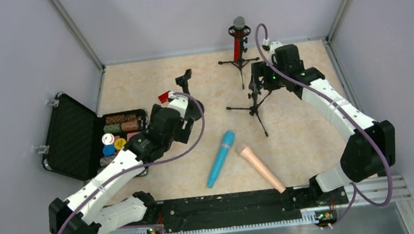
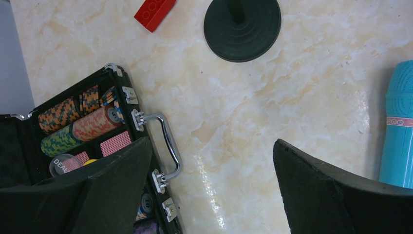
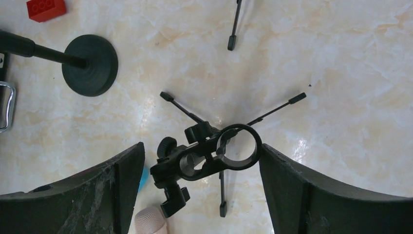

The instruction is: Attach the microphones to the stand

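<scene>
Left end effector (image 1: 187,108): released, empty, the nearer arm.
Right end effector (image 3: 202,146): released, straddling the empty stand clip (image 3: 199,165).
Cyan microphone (image 1: 221,158): flat on the counter (image 1: 306,141), lower centre. I read it below-right of my left end effector, axis lower-left to upper-right.

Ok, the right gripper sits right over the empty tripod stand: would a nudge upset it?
Likely tippy: the tripod stand rests on three thin legs and looks bulky at the top. It would probably slide too, since the table looks glossy.
</scene>
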